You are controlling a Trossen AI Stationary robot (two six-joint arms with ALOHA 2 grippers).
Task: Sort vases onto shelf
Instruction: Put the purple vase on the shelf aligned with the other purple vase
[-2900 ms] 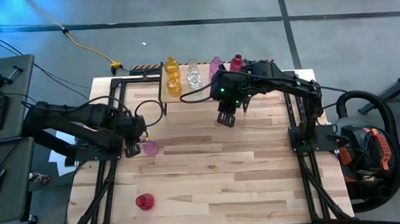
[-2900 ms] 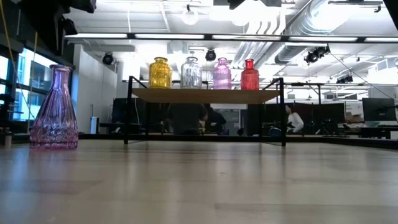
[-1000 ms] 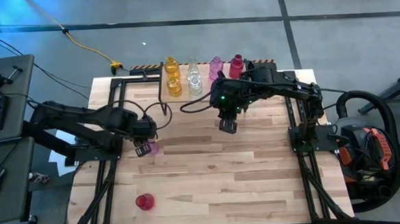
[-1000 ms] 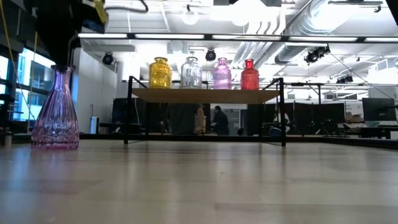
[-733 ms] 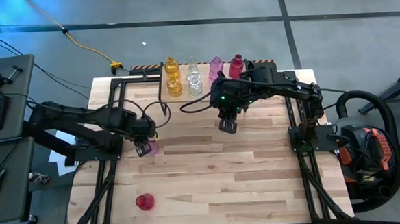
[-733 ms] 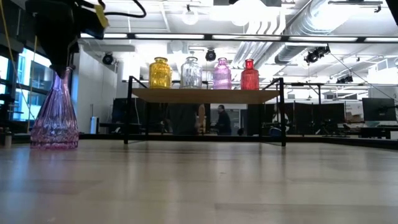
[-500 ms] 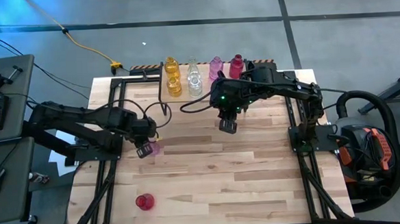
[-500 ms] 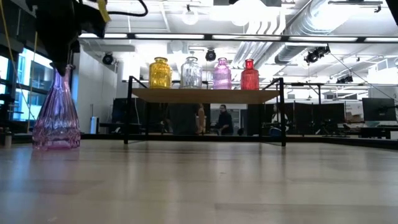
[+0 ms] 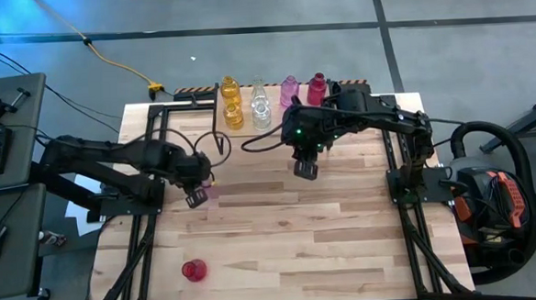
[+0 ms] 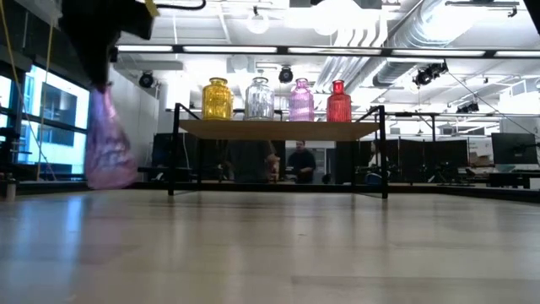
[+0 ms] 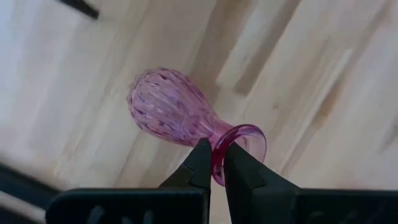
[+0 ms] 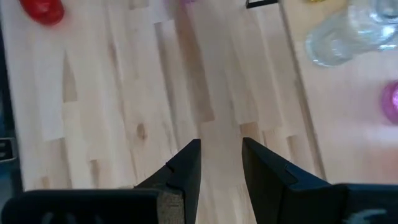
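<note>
While the left gripper [image 11: 214, 163] pinches the rim of a pink vase [image 11: 180, 116] above the table [image 9: 281, 232], the right gripper [image 12: 219, 163] hangs parted near the shelf [image 10: 278, 130], which holds 4 vases in the low view.

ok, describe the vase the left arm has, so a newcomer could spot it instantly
Start at the big wooden tabletop and look to its left side, where the left gripper is shut on a rim. That rim belongs to a small pink ribbed glass vase, bulbous with a narrow neck. Unlike the vases standing on the raised light-wood shelf, it hangs tilted, clear of the table.
</note>
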